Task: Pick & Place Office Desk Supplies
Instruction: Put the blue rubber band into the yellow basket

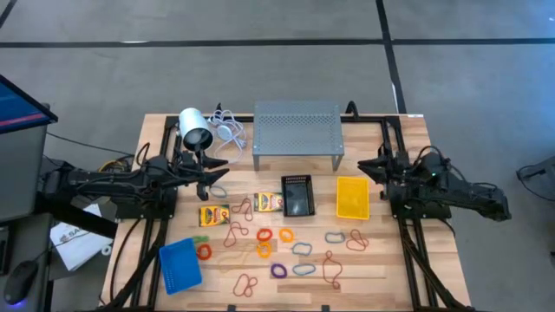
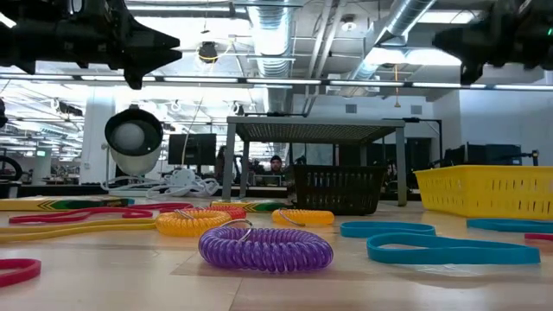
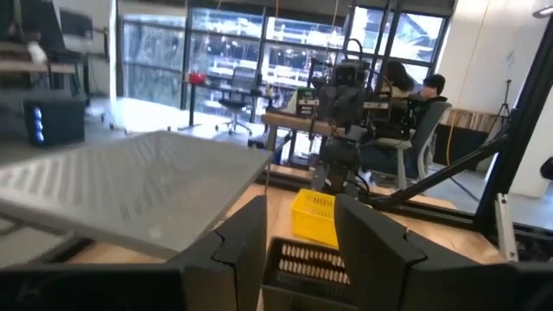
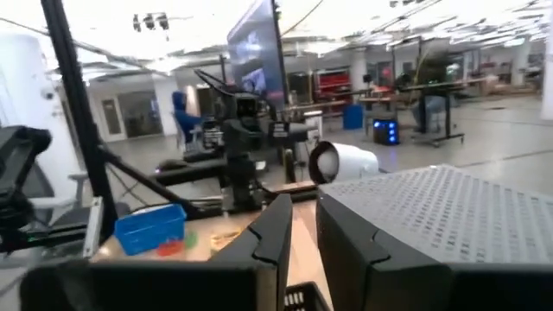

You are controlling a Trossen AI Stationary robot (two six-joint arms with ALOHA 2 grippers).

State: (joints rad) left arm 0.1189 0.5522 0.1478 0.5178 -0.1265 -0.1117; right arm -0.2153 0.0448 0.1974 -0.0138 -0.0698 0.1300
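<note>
Left pincer [image 1: 218, 172] hovers empty, fingers narrowly parted, far-left over the tabletop [image 1: 390, 269]; right pincer [image 1: 364, 167] hovers empty, nearly closed.

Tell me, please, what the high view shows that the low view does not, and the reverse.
Only the high view shows the blue bin at the table's near-left corner and both arms whole, with the left end effector and right end effector raised on either side of the grey stand.

Only the low view shows the room behind, with a seated person.

Both show the yellow bin, black bin, purple coil loop and white cylinder.
</note>
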